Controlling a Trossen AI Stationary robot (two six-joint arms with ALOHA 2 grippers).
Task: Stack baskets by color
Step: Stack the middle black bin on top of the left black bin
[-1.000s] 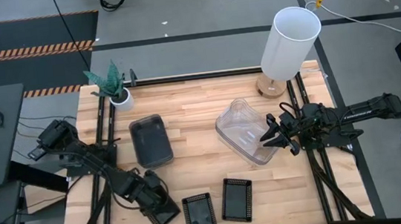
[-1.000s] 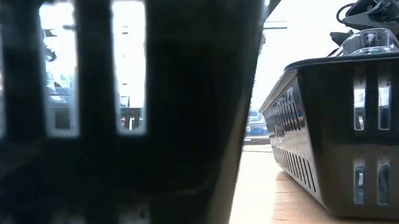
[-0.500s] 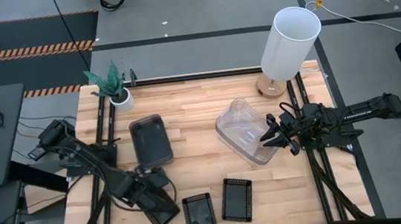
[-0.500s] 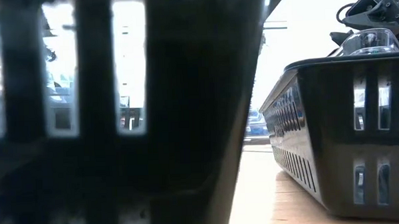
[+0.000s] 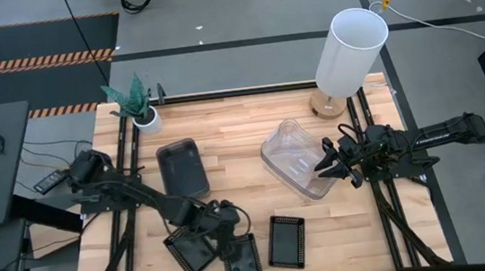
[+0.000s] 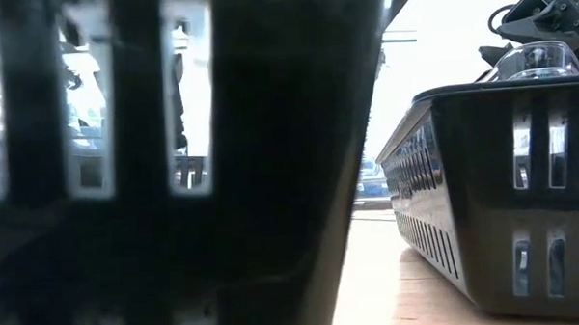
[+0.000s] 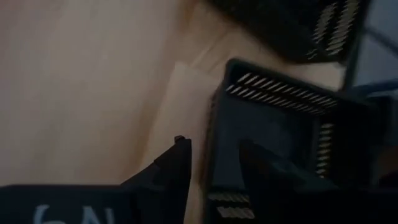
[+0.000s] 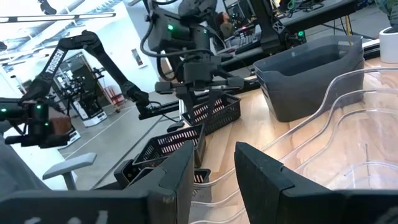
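- High view: a pale wood tabletop [image 5: 244, 153] stands on a grey floor, with a tall white cylinder [image 5: 349, 52] and a small potted plant [image 5: 136, 106] near its far edge. The left gripper [image 5: 226, 232] hangs between two black mesh trays, the left tray [image 5: 187, 251] and the middle tray [image 5: 242, 262]; a third tray [image 5: 285, 241] lies just beside them. I cannot tell here if its fingers are spread. A smoky grey basket [image 5: 183, 171] sits further back. The right gripper [image 5: 329, 164] waits at the rim of the clear baskets [image 5: 295, 159].
- Low view: black slotted plastic fills most of it (too close to say which tray), and a black mesh tray [image 6: 493, 194] stands at the right.
- Left wrist view: the left gripper's fingers [image 7: 171, 168] are spread, one each side of a tray wall [image 7: 214, 146], not pinching it.
- Right wrist view: the right gripper's fingers [image 8: 180, 180] stand a little apart over curved, see-through plastic [image 8: 323, 155], holding nothing that I can see.
- What could go wrong: the thin, holey wall may slip out of the fingers, or the tray may bump its neighbour because they lie so close.
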